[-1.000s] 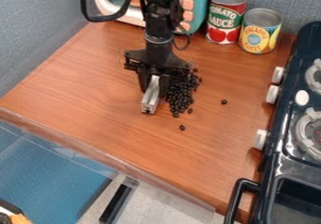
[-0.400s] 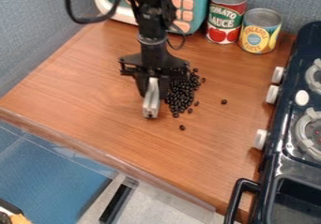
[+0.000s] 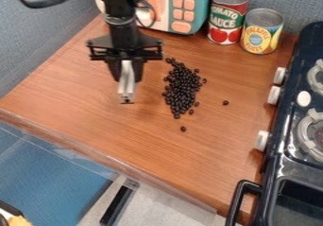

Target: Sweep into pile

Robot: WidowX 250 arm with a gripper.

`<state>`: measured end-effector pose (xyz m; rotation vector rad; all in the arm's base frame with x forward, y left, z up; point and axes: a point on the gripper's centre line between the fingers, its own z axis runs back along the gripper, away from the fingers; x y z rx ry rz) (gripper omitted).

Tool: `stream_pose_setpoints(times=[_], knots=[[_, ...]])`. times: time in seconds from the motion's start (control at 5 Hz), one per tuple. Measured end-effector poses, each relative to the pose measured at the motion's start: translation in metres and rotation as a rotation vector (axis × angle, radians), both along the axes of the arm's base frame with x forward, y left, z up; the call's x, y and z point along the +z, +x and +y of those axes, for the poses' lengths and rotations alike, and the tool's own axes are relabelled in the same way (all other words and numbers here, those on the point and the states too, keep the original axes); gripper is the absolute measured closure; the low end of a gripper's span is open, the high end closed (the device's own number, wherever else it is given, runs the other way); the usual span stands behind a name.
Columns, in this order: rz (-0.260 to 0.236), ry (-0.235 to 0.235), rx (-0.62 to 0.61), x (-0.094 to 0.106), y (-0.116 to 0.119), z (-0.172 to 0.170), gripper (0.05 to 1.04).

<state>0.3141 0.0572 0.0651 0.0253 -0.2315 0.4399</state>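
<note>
The gripper hangs left of the beans, its fingers closed around a silver bar that points down and toward the front edge. A heap of small black beans lies on the brown wooden counter, longer front to back than it is wide. Open wood separates the bar from the heap. One stray bean rests to the right of the heap, and another bean sits just in front of it.
At the back stand a teal toy microwave, a red tomato can and a yellow pineapple can. A dark toy stove with white knobs borders the right side. The counter's front edge runs diagonally.
The gripper, with the silver bar, has moved left and somewhat toward the back, away from the heap, uncovering its left side. The two stray beans have stayed in place.
</note>
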Motion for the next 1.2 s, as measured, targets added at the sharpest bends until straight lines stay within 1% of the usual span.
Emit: stream_pose_setpoints(times=[0.2, 0.4, 0.6, 0.8, 1.0, 1.2], knots=[[0.031, 0.029, 0.205, -0.006, -0.014, 0.017, 0.711], [0.046, -0.007, 0.429, -0.016, -0.028, 0.022, 0.711], [0.110, -0.082, 0.644, -0.031, -0.047, 0.023, 0.711], [0.162, -0.157, 0.689, -0.040, -0.059, 0.018, 0.650], [0.170, -0.182, 0.659, -0.037, -0.060, 0.015, 0.340], [0.060, -0.177, 0.583, 0.003, -0.058, 0.015, 0.091]])
